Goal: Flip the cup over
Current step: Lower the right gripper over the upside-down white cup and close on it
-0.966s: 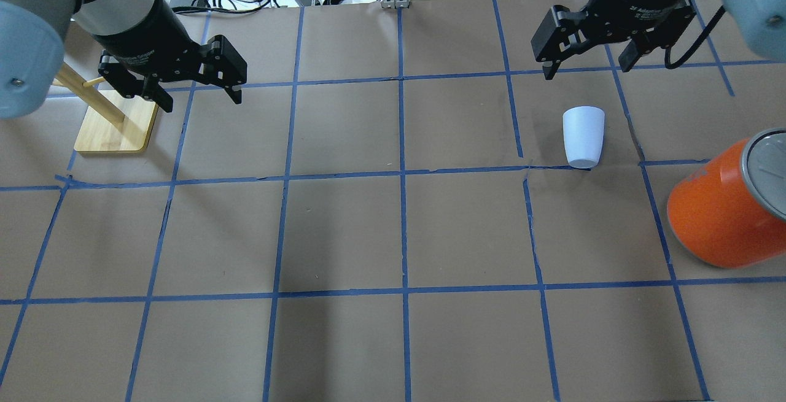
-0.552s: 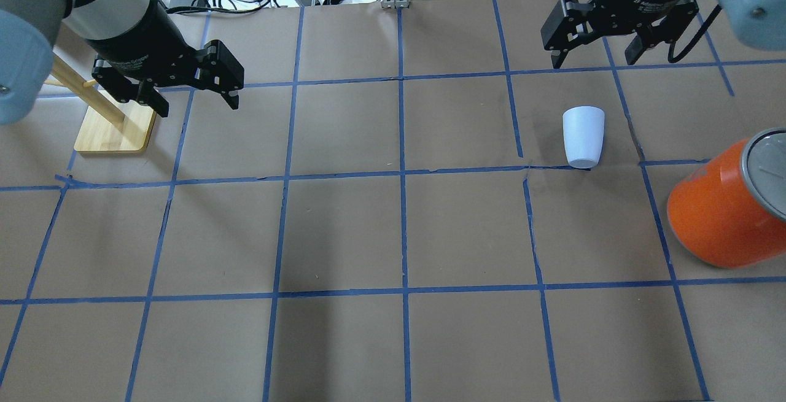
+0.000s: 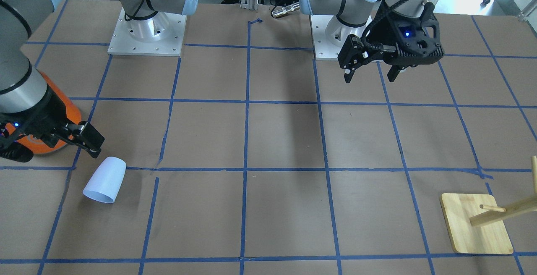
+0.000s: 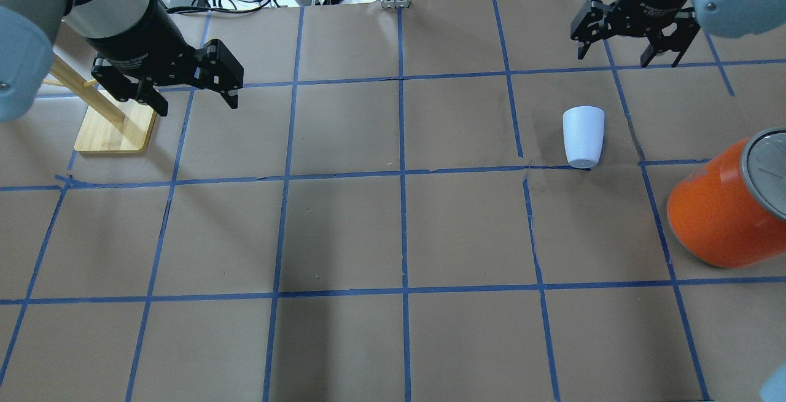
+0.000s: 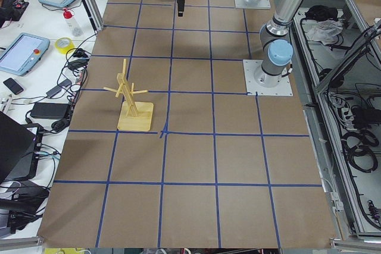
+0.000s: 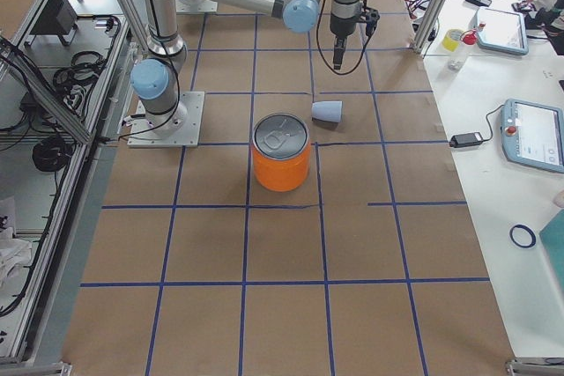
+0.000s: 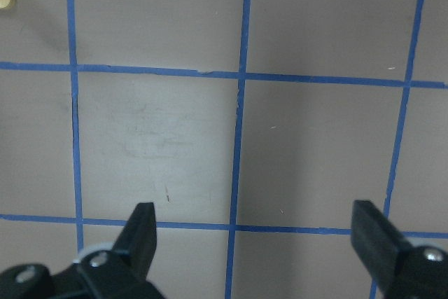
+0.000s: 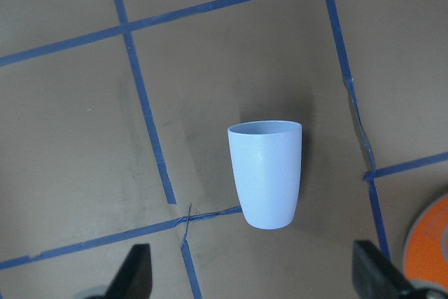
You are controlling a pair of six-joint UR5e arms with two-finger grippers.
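The pale blue-white cup [image 4: 583, 137] lies on its side on the brown table, mouth toward the far edge. It also shows in the front view [image 3: 105, 180], the right side view [image 6: 327, 111] and the right wrist view [image 8: 266, 173]. My right gripper [image 4: 613, 57] is open and empty, beyond the cup near the far edge and apart from it; its fingers frame the cup in the wrist view. My left gripper [image 4: 198, 106] is open and empty over bare table at the far left, and its wrist view [image 7: 257, 232] shows only table.
A large orange can [image 4: 718, 218] with a silver lid [image 6: 282, 165] stands at the right edge, close to the cup. A wooden peg stand [image 4: 113, 129] sits far left beside my left gripper. Cables and tape lie beyond the far edge.
My right gripper has moved toward the far edge, lower and closer to the cup, still open. My left gripper has hardly moved. The cup has not moved.
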